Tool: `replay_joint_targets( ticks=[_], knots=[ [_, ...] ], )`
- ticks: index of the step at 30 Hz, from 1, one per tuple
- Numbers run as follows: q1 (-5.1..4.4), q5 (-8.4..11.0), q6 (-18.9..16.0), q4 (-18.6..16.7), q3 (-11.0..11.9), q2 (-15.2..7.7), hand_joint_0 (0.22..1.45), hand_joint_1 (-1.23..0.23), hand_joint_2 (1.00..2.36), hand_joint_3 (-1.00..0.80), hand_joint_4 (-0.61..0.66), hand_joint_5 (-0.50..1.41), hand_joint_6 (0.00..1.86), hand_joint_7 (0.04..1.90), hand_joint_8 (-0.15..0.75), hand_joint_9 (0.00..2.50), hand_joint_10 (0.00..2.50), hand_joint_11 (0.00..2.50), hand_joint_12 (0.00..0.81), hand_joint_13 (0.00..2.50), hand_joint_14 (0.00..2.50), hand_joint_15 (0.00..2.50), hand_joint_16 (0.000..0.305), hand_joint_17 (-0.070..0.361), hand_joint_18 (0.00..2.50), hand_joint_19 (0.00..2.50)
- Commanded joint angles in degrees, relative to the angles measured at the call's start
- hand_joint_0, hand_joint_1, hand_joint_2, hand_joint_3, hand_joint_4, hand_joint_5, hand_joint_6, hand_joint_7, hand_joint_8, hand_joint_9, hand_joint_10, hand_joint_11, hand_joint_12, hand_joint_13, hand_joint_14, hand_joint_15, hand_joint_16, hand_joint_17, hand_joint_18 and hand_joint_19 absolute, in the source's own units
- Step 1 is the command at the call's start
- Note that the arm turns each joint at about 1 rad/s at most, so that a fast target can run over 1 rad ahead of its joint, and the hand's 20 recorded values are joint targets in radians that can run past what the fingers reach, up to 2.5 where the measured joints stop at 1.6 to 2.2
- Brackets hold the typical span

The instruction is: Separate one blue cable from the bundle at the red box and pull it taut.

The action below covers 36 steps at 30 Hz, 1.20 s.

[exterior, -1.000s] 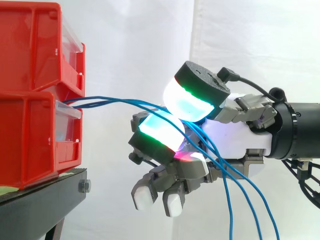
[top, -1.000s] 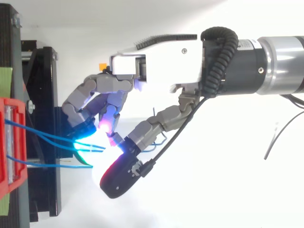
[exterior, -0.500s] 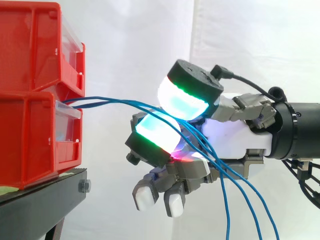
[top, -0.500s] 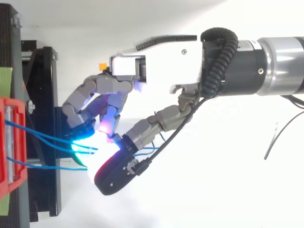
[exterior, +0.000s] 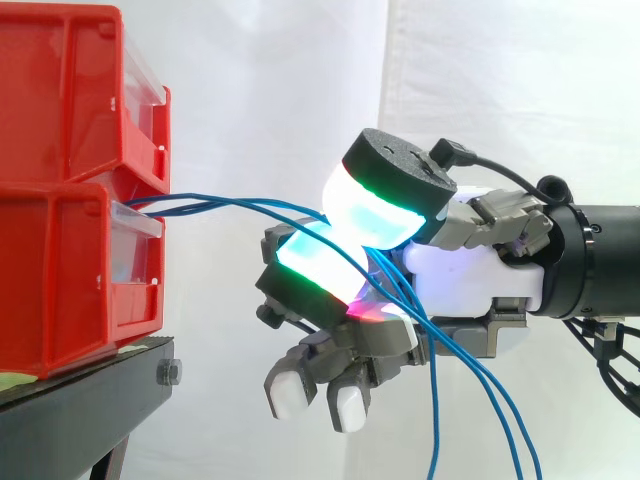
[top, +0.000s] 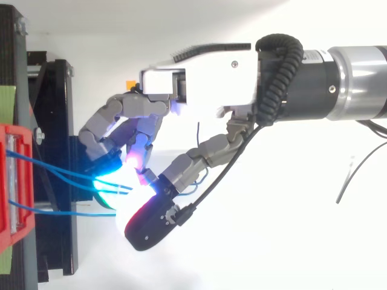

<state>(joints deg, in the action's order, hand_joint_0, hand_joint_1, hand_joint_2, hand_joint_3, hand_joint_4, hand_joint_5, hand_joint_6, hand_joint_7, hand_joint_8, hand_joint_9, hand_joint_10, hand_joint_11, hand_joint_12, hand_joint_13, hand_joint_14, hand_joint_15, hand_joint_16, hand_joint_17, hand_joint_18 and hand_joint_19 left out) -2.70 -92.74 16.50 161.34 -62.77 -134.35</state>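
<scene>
Side view: robot hand (exterior: 470,282) pinches blue cables (exterior: 230,206) stretching level from the red box (exterior: 60,280).

Seen from the side, two boxes (exterior: 62,262) sit stacked one on the other on a stand (exterior: 85,405), at 9 o'clock from the hand (exterior: 468,282) and apart from it. Cables (exterior: 232,205) leave the lower box at its top front, run toward 3 o'clock, pass pinched between the hand's thumb and a curled finger, then drop toward 5 o'clock before the palm. A curtain (exterior: 505,80) hangs behind everything.

Lab (white curtain (exterior: 290,90), red bins (exterior: 60,270))
</scene>
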Motion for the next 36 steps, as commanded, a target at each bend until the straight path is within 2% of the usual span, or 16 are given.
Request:
replay_joint_targets(
  ticks=[1,2,4,8,11,13,16,18,19,21,24,29,31,36],
  knots=[
    [-0.02,0.01,0.1,0.0,0.0,0.0,0.78,-0.94,1.00,-0.50,-0.09,-0.14,0.92,1.43,0.303,1.18,0.03,1.13,0.331,0.72,0.02,0.49,0.046,0.102,0.73,0.62],
    [-0.11,0.01,0.1,0.0,-0.1,0.0,0.77,-0.95,1.00,-0.50,-0.08,-0.14,0.92,1.42,0.302,1.18,0.03,1.15,0.331,0.72,0.02,0.50,0.045,0.102,0.73,0.62],
    [-0.11,0.01,0.1,-0.1,-0.1,0.0,0.67,-0.98,1.00,-0.50,-0.01,-0.12,0.91,1.29,0.305,1.22,0.03,1.14,0.330,0.74,0.02,0.51,0.045,0.101,0.74,0.64],
    [-0.02,0.01,0.1,0.1,-0.1,0.0,0.56,-0.97,1.00,-0.50,0.02,-0.12,0.90,1.20,0.309,1.24,0.02,1.13,0.339,0.76,0.02,0.52,0.046,0.104,0.75,0.66],
    [-0.02,0.01,0.0,0.6,-0.1,0.0,0.50,-0.93,1.00,-0.50,0.05,-0.11,0.88,1.17,0.321,1.26,0.02,1.12,0.357,0.77,0.02,0.52,0.050,0.111,0.78,0.66],
    [-0.02,0.01,-0.1,0.6,-0.1,0.0,0.45,-0.86,1.00,-0.50,0.07,-0.11,0.86,1.07,0.334,1.27,0.02,1.09,0.372,0.78,0.02,0.52,0.053,0.119,0.80,0.66],
    [-0.02,0.01,-0.2,0.6,-0.1,0.0,0.44,-0.82,1.00,-0.50,0.08,-0.11,0.85,1.04,0.338,1.27,0.02,1.08,0.377,0.79,0.02,0.52,0.055,0.123,0.81,0.67],
    [-0.02,0.01,-0.2,0.6,-0.1,0.0,0.45,-0.65,1.00,-0.50,0.08,-0.10,0.83,1.04,0.346,1.28,0.02,1.06,0.383,0.79,0.02,0.52,0.055,0.124,0.81,0.67],
    [-0.11,0.01,-0.2,0.6,-0.1,0.0,0.45,-0.64,1.00,-0.50,0.08,-0.10,0.83,1.03,0.345,1.28,0.02,1.06,0.382,0.79,0.02,0.52,0.055,0.124,0.81,0.67],
    [-0.11,0.01,-0.2,0.6,-0.1,0.0,0.48,-0.55,1.00,-0.50,0.07,-0.10,0.82,1.05,0.331,1.27,0.02,1.05,0.374,0.78,0.02,0.52,0.052,0.117,0.79,0.68],
    [-0.11,0.01,-0.2,0.6,0.0,0.0,0.58,-0.52,1.00,-0.50,0.05,-0.11,0.81,1.08,0.304,1.25,0.02,1.08,0.347,0.76,0.02,0.54,0.047,0.105,0.74,0.72],
    [-0.11,0.01,-0.2,0.6,-0.1,0.0,0.63,-0.61,1.00,-0.47,0.02,-0.10,0.82,1.13,0.305,1.25,0.02,1.09,0.348,0.76,0.02,0.54,0.046,0.103,0.73,0.72],
    [-0.02,0.01,-0.2,0.6,-0.1,0.0,0.64,-0.72,1.01,-0.38,0.02,-0.11,0.83,1.16,0.304,1.24,0.02,1.11,0.353,0.75,0.02,0.54,0.046,0.104,0.73,0.72],
    [-0.02,0.01,-0.2,0.6,0.0,0.0,0.68,-0.88,1.02,-0.30,-0.01,-0.14,0.87,1.23,0.308,1.19,0.02,1.13,0.348,0.73,0.02,0.54,0.047,0.106,0.73,0.70]
  ],
)
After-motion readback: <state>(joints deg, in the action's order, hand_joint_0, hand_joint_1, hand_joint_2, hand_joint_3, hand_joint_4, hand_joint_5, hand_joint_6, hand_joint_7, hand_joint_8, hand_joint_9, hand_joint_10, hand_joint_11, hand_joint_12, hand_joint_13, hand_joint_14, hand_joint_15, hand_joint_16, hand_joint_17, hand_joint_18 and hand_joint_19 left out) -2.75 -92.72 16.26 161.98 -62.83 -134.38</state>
